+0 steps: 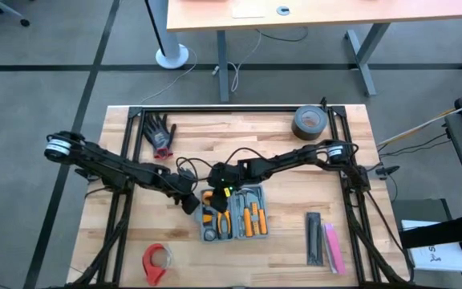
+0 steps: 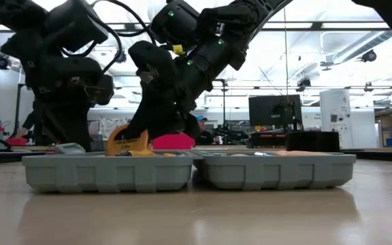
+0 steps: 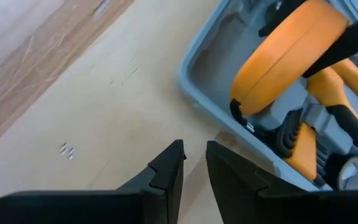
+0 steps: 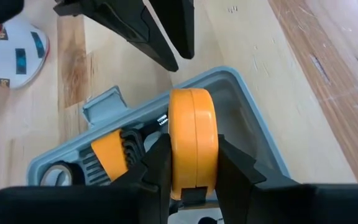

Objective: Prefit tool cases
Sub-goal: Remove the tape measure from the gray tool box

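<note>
High view: overhead, straight down, whole table (image 1: 239,136) and both arms | Low view: tabletop level, facing across into room, close on open tool case (image 2: 189,170) | Left wrist: close, down at case corner | Right wrist: close, over same case | Shared: case appears in all four

I am seeing a roll of grey tape (image 1: 310,122), a dark glove (image 1: 160,133), a red tape dispenser (image 1: 156,262) and black and pink bars (image 1: 324,238) lying on the bench (image 1: 239,128).
</note>
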Controlling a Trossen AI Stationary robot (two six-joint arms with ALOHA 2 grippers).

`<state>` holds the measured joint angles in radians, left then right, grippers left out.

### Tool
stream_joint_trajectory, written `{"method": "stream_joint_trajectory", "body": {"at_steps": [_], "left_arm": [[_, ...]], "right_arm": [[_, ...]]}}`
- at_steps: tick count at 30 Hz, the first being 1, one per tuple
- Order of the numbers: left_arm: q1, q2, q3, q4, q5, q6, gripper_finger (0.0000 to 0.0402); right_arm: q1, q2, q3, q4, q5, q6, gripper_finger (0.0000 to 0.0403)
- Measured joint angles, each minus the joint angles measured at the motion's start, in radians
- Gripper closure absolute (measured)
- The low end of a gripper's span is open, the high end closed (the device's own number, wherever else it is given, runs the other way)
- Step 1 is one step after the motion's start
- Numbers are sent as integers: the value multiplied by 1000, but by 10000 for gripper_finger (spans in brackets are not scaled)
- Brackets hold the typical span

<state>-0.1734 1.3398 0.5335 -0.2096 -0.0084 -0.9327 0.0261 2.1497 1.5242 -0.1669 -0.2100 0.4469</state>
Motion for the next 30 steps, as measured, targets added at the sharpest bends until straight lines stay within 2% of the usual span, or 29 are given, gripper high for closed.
{"method": "stream_joint_trajectory", "body": {"at_steps": [10,16,23,30], "left_arm": [[-1,-38,0,-84,29,0,325],[-1,-47,0,-89,40,-8,325],[-1,-47,0,-87,48,-12,325],[-3,-47,3,-77,53,-9,325]], "right_arm": [[0,-47,1,-24,-1,-18,326],[-5,-78,1,-71,0,-50,335],[-29,-128,2,-125,7,-80,327],[-78,-181,2,-252,83,-152,334]]}}
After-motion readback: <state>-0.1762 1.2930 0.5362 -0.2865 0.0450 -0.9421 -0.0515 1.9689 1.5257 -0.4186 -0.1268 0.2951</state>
